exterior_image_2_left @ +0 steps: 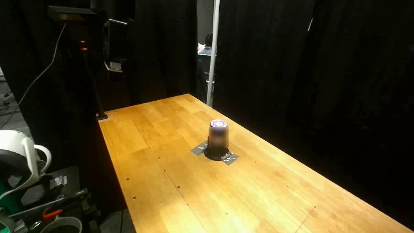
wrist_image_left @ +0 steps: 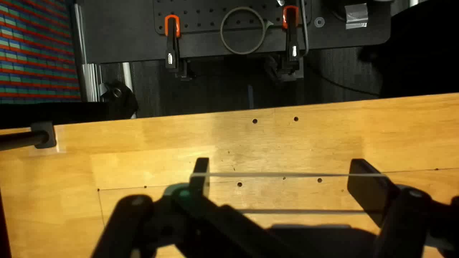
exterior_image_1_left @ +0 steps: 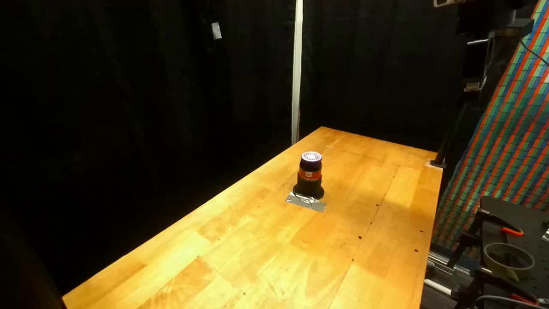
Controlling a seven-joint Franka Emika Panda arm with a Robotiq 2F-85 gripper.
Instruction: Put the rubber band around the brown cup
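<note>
The brown cup (exterior_image_1_left: 309,175) stands upright on the wooden table in both exterior views (exterior_image_2_left: 218,137). It has a dark body, a red-orange band and a pale patterned top, and its wide black base is held by silver tape (exterior_image_1_left: 306,202). Part of it is blurred in an exterior view. My gripper (wrist_image_left: 281,166) is wide open in the wrist view, high over the table. The pale rubber band (wrist_image_left: 279,175) is stretched around both fingers as two parallel strands. I cannot make out the cup in the wrist view. The gripper shows in the exterior views.
The wooden table (exterior_image_1_left: 266,257) has small screw holes. A black post foot (wrist_image_left: 46,134) stands at its corner. A black side cart beside the table carries a tape roll (wrist_image_left: 244,53) and orange-tipped clamps (wrist_image_left: 172,43). A white kettle (exterior_image_2_left: 14,144) stands there too. Black curtains hang behind.
</note>
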